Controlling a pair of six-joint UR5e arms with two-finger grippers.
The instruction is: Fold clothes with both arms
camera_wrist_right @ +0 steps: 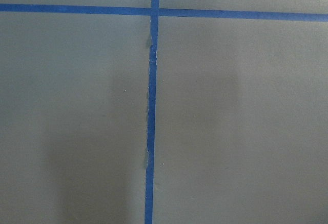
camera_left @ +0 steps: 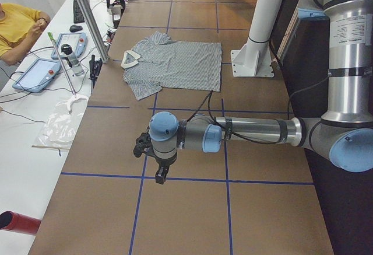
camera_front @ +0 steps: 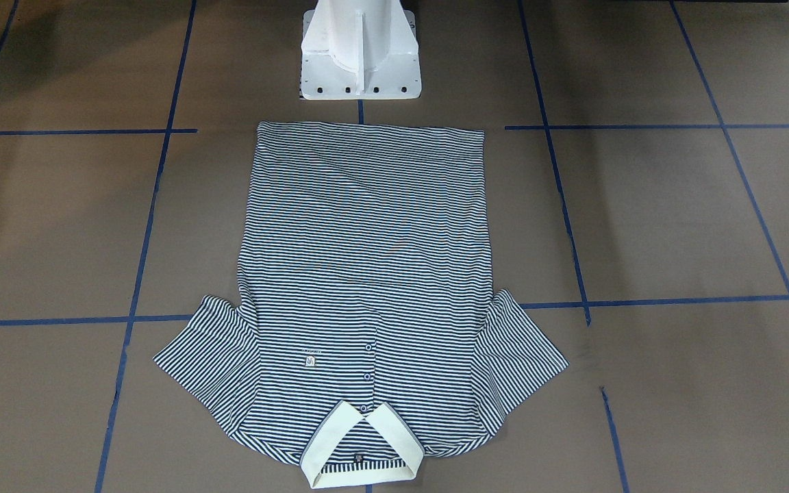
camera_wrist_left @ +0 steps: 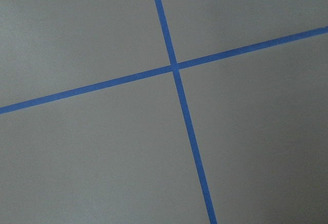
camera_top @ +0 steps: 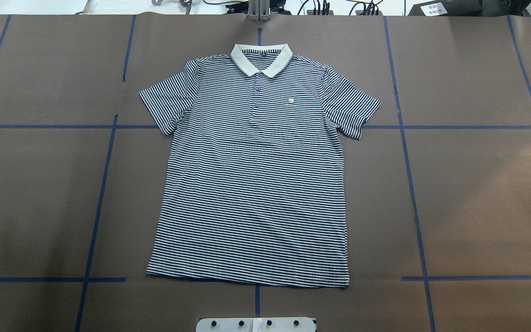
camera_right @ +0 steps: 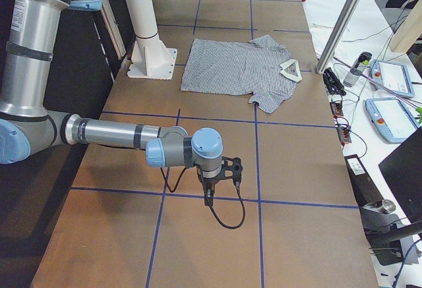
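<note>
The striped polo shirt (camera_top: 251, 184) lies flat and face up in the middle of the table, sleeves spread. Its cream collar (camera_top: 261, 59) is at the far side from the robot and its hem near the base. It also shows in the front view as the shirt (camera_front: 367, 260). Neither arm reaches into these two views. My left gripper (camera_left: 159, 176) hangs over bare brown paper, well away from the shirt (camera_left: 175, 62). My right gripper (camera_right: 210, 199) hovers likewise, far from the shirt (camera_right: 234, 67). Both are wide open. Both wrist views show only paper and blue tape.
The white pedestal base (camera_front: 360, 51) stands just behind the hem. Blue tape lines (camera_top: 99, 203) grid the brown paper. Along the far edge are a metal pole (camera_left: 90, 18), tablets (camera_left: 35, 74) and cables. A person in a yellow sleeve (camera_left: 17, 24) sits there.
</note>
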